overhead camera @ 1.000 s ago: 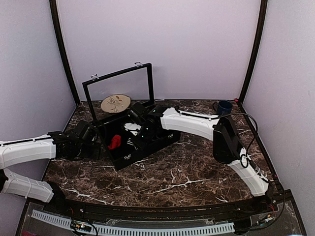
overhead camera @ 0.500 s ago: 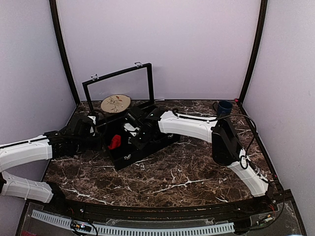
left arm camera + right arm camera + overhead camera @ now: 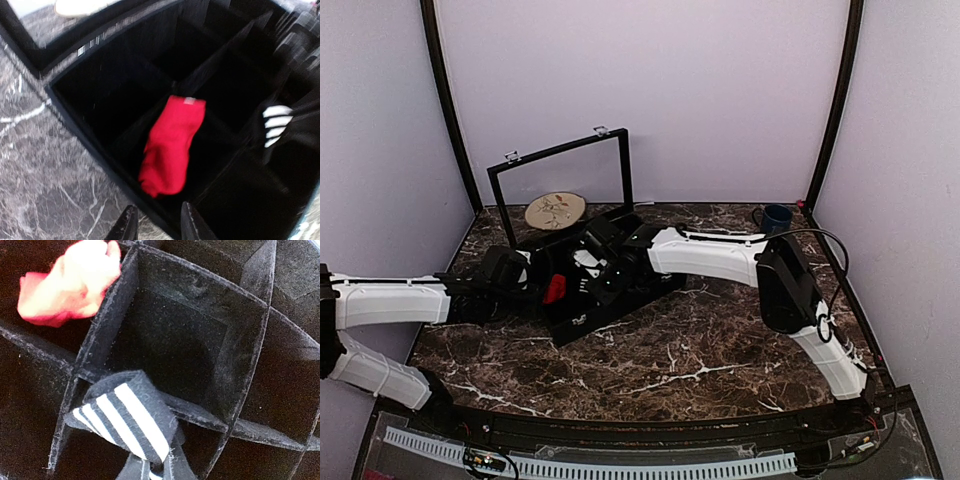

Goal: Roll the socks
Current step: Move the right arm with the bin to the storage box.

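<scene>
Matt felt organiser [image 3: 107, 315], knit red sock [image 3: 172, 145], striped sock [image 3: 127, 417], glossy marbled tabletop [image 3: 700, 350]

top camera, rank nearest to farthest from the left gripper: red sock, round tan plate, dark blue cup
1. Red fabric sock, in the black divided box, just beyond the left gripper.
2. Round tan plate, behind the box, back left.
3. Dark blue cup, far back right corner.
</scene>
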Motion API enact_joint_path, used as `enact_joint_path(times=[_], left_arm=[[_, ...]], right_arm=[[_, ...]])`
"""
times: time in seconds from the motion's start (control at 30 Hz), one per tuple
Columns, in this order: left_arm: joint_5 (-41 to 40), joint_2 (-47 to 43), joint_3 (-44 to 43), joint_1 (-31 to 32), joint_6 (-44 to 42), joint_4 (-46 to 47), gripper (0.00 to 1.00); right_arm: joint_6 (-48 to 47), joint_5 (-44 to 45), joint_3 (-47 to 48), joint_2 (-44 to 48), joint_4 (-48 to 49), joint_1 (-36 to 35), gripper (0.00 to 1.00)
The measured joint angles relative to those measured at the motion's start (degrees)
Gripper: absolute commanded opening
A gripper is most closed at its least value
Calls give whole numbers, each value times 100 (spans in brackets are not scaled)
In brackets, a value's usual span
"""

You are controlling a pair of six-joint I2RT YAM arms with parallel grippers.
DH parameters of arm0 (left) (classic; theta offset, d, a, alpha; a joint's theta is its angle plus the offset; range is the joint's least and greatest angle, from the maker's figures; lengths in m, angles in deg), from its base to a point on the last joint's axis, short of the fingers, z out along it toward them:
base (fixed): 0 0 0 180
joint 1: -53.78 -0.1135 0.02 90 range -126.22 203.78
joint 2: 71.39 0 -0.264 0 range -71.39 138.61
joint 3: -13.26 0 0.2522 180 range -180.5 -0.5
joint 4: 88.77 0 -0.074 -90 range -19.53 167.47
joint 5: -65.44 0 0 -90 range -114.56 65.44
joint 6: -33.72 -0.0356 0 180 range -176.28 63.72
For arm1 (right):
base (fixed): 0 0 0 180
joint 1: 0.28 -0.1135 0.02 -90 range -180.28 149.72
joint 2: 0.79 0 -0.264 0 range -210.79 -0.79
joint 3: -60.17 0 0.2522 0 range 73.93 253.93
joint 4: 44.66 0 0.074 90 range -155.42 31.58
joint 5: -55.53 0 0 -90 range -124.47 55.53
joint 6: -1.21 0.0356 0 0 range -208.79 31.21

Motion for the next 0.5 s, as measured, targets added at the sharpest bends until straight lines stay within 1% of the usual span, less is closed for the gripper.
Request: enact_joint_path(times=[0.1,0.23,0.3,0.5], left_arm=[[-22,-59,251,2,94,227,32],[13,-448,623,7,278,466,33],[-2,-627,719,4,343,452,32],[-7,-778,754,4,496,269,32]], right_arm=[[-4,-87,-317,114,254,0,1],[0,-352,-699,291,411,-17,1],[0,-461,-885,387,485,-44,0],[85,-686,-1300,629,546,-153,0]])
